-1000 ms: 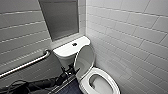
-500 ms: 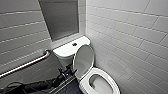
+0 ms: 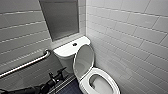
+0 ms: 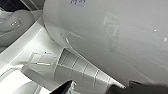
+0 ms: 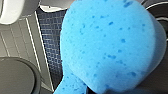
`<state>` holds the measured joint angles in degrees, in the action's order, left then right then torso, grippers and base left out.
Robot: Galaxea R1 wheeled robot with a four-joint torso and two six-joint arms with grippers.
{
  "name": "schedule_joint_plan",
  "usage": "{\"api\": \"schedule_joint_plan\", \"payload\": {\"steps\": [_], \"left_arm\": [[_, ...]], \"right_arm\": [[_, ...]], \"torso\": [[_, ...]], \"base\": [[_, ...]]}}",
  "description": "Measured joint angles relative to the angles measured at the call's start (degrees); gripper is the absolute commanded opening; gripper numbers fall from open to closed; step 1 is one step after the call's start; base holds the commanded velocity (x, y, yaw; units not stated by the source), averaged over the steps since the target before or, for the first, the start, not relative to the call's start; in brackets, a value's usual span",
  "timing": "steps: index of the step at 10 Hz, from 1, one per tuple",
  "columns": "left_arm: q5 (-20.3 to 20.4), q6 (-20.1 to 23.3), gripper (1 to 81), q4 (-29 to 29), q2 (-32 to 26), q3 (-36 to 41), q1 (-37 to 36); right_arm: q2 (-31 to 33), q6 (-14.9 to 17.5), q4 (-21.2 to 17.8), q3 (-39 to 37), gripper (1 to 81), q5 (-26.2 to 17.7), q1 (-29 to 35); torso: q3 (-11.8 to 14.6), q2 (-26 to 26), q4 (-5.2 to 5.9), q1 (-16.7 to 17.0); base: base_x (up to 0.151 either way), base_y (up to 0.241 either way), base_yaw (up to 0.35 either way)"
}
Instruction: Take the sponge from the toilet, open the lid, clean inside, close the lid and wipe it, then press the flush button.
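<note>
While my right gripper [image 5: 117, 91] is clamped on the sponge [image 5: 107, 45], the bright blue pad sits right up against its wrist camera. Dark blue mosaic floor [image 5: 51, 32] lies well beyond the sponge. My left gripper [image 3: 60, 72] hangs low beside the toilet [image 3: 100, 82], its dark fingers [image 4: 63, 88] apart and closed on nothing. Glossy white ceramic curves just ahead of those fingers and mirrors the tiled wall; I cannot tell whether they touch it.

Seen from my head camera, the lid [image 3: 83, 61] stands raised just to the right of my left gripper and a little above it, leaning back toward the tank [image 3: 67, 51]. The white seat [image 3: 100, 76] rests flat on the bowl, to the right of that gripper and slightly lower. The flush button [image 3: 74, 44], small and dark, sits in the middle of the tank's flat top, above the gripper and well apart from it. A metal grab bar [image 3: 25, 65] runs along the grey tiled wall [image 3: 17, 32] to the gripper's left and somewhat above it. White wall tiles rise on the far side of the toilet from my left gripper.
</note>
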<state>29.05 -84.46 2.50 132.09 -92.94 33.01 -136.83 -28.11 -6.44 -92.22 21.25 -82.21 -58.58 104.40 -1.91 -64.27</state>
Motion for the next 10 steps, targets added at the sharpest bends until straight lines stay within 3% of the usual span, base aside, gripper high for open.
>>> {"api": "schedule_joint_plan", "payload": {"steps": [2, 6, 10], "left_arm": [[-2.0, -0.1, 81.1, -8.8, -2.3, 3.7, 2.0], [-17.0, -0.9, 81.1, -40.0, -9.5, 14.4, 5.2], [-25.8, -1.1, 81.1, -60.3, -13.3, 21.4, 19.8]], "right_arm": [[0.0, 0.0, 0.6, 0.0, 1.0, 0.0, 0.0], [1.5, 0.0, 4.7, 0.0, 1.0, -0.3, 0.0], [3.6, 0.0, 8.2, 4.2, 1.0, -0.5, 1.1]], "torso": [[0.0, 0.0, 0.0, 0.0], [0.0, 0.0, 0.0, 0.0], [0.0, 0.0, 0.0, 0.0]], "base": [[0.0, 0.0, 0.0], [0.0, 0.0, 0.0], [0.0, 0.0, 0.0]]}}
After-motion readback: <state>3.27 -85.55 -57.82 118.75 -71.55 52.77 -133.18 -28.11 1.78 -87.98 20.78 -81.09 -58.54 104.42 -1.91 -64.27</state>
